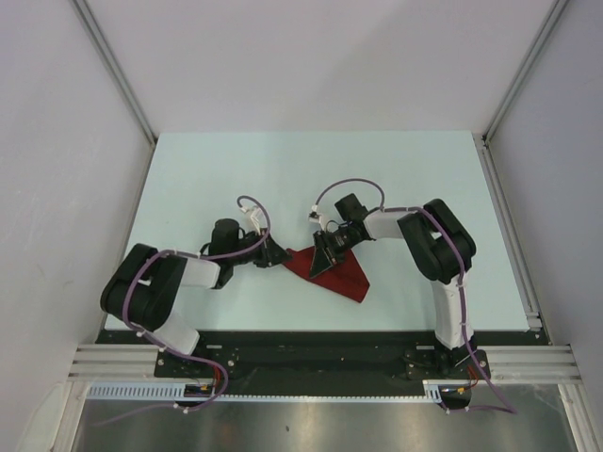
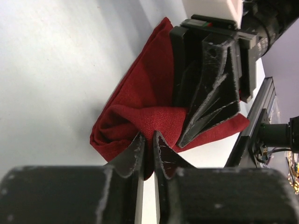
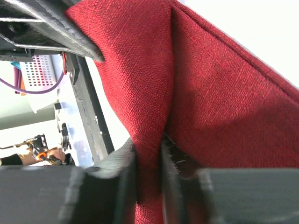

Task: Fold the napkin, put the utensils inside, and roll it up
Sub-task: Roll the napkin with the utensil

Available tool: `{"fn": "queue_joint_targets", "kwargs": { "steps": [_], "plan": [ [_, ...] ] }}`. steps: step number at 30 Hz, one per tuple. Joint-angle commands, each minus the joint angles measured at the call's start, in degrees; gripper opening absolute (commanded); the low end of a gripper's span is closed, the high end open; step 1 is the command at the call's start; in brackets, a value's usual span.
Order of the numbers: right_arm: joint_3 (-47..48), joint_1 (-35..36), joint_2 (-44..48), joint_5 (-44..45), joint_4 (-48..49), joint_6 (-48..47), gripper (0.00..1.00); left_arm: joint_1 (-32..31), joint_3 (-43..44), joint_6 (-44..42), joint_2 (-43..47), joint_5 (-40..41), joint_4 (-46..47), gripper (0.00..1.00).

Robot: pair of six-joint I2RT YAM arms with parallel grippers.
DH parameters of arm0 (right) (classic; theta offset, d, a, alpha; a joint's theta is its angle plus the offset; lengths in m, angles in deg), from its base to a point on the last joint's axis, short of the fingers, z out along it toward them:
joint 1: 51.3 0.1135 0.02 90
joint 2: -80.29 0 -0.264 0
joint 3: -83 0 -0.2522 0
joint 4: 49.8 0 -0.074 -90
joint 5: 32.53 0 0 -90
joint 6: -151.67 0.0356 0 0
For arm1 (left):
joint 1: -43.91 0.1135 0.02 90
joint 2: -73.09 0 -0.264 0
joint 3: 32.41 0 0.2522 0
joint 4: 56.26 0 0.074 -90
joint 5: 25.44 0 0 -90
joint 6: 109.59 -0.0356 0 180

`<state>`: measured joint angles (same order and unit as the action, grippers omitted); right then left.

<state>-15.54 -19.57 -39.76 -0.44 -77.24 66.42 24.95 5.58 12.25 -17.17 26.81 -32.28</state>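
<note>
We see a pale, plain table [image 1: 283, 179]. Toward its near edge rests a dark red napkin [image 1: 350, 281], bunched into folds and partly raised off the surface.

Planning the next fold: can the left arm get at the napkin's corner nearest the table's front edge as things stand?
Probably not straight away. The left gripper is shut on the napkin at its left end, and the right gripper, slightly open around the cloth, stands between it and that corner.

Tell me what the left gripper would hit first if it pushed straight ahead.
The left gripper pinches the napkin, so that fold comes first; beyond it, probably the right gripper, depth unclear.
</note>
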Motion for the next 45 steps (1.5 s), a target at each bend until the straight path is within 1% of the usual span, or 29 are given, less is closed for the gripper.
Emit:
{"fn": "queue_joint_targets", "kwargs": {
  "steps": [1,2,4,7,10,11,13,14,15,17,21,22,25,27,33,39,41,44,45],
  "plan": [
    [0.5,-0.96,2.44,12.29,-6.71,-1.06,0.38,-0.55,2.57,-0.72,-0.97,-0.48,-1.26,0.1],
    [0.68,-0.96,3.32,13.77,-7.24,-0.89,0.41,-0.55,2.75,-0.81,-1.41,-0.3,-1.61,0.04],
    [1.12,-0.96,6.38,15.36,-8.65,-0.71,0.45,-0.55,3.36,-1.07,-2.55,-0.04,-2.57,0.0],
    [1.12,-0.88,11.3,18.88,-9.62,-0.18,0.52,-0.55,4.07,-0.72,-3.69,-0.38,-2.67,0.0],
    [0.68,0.79,15.36,25.37,-10.15,-1.15,0.55,-0.55,4.42,-0.63,-3.87,-0.56,-2.84,0.0],
    [0.42,3.23,18.16,30.52,-9.8,-2.11,0.55,-0.55,4.34,-0.72,-3.87,-0.48,-2.93,0.0],
    [-0.37,6.05,20.89,37.05,-8.75,-3.17,0.57,-0.55,4.42,-0.81,-3.78,-0.39,-3.28,0.0],
    [-1.68,7.72,23.08,43.52,-6.83,-3.69,0.58,-0.55,4.42,-0.81,-3.7,-0.21,-3.37,0.0],
    [-2.3,10.35,23.98,46.19,-5.85,-4.57,0.59,-0.55,4.51,-0.98,-3.61,-0.12,-3.63,0.0],
    [-4.41,12.91,25.99,51.03,-2.7,-5.97,0.6,-0.55,4.51,-1.16,-3.52,-0.04,-3.81,0.0],
    [-5.74,18.88,25.75,54.83,-0.74,-10.19,0.62,-0.55,4.6,-1.34,-3.52,0.23,-4.16,0.0],
    [-5.83,19.77,25.31,56.75,-0.74,-10.9,0.62,-0.55,4.6,-1.34,-3.43,0.14,-4.25,0.0],
    [-5.91,22.32,23.81,57.91,-0.39,-12.66,0.62,-0.55,4.69,-1.42,-3.26,0.23,-4.42,0.0],
    [-5.65,22.68,22.41,59.84,-0.48,-13.01,0.62,-0.55,4.69,-1.51,-3.26,0.4,-4.6,0.0],
    [-5.04,22.94,19.77,58.88,-1.09,-13.63,0.61,-0.55,4.69,-1.78,-2.99,0.49,-4.86,0.0],
    [-5.56,22.85,17.48,61.16,-1.36,-13.89,0.6,-0.55,4.78,-1.86,-2.82,0.32,-5.13,0.01],
    [-5.83,22.94,16.7,63.0,-1.09,-13.89,0.6,-0.55,4.78,-1.95,-2.64,0.32,-5.22,0.02],
    [-6.0,22.68,15.38,63.71,-1.18,-13.98,0.6,-0.55,4.69,-1.95,-2.2,0.49,-5.22,0.11],
    [-6.0,22.68,15.02,63.88,-1.27,-14.07,0.6,-0.55,4.51,-1.95,-1.68,0.49,-5.22,0.16]
  ]
}}
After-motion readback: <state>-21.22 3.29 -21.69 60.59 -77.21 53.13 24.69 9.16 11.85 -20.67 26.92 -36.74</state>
